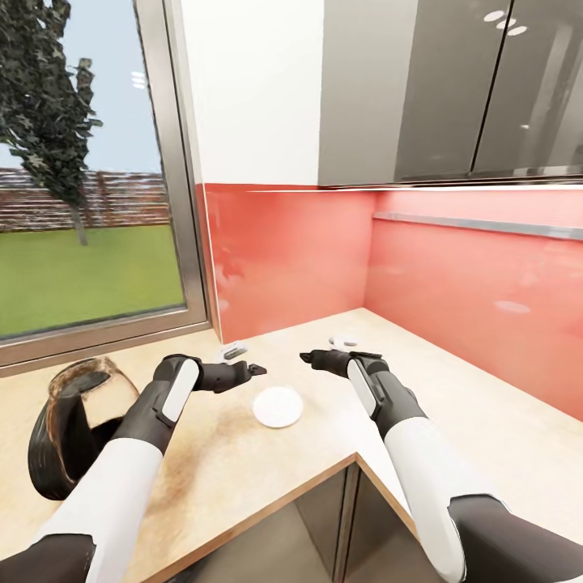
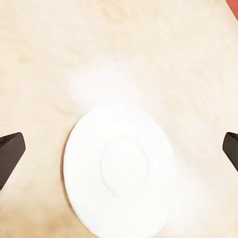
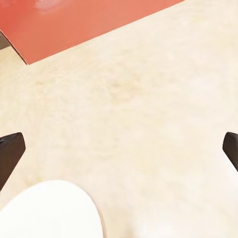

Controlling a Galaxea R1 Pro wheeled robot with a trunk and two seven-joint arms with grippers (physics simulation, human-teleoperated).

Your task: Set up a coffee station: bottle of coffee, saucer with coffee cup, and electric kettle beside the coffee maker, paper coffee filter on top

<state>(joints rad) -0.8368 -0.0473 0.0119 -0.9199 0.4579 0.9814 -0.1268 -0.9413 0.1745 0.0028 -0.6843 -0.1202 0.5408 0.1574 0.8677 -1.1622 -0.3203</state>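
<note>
A small round white saucer (image 1: 278,406) lies flat on the tan countertop (image 1: 453,405) near its inner front corner. My left gripper (image 1: 247,364) hangs open just above and behind it. In the left wrist view the saucer (image 2: 119,173) sits between the two spread black fingertips (image 2: 10,151), untouched. My right gripper (image 1: 324,353) is open too, a little behind and right of the saucer, whose rim (image 3: 49,210) shows in the right wrist view. The glass electric kettle (image 1: 77,429) with its black loop handle sits at the far left, partly behind my left arm.
A red backsplash (image 1: 291,259) closes the corner behind the worktop, under grey wall cabinets (image 1: 453,89). A window (image 1: 81,202) is at the left. The small white shape just behind my right gripper is part of the gripper itself. The counter's front edge (image 1: 324,478) steps inward.
</note>
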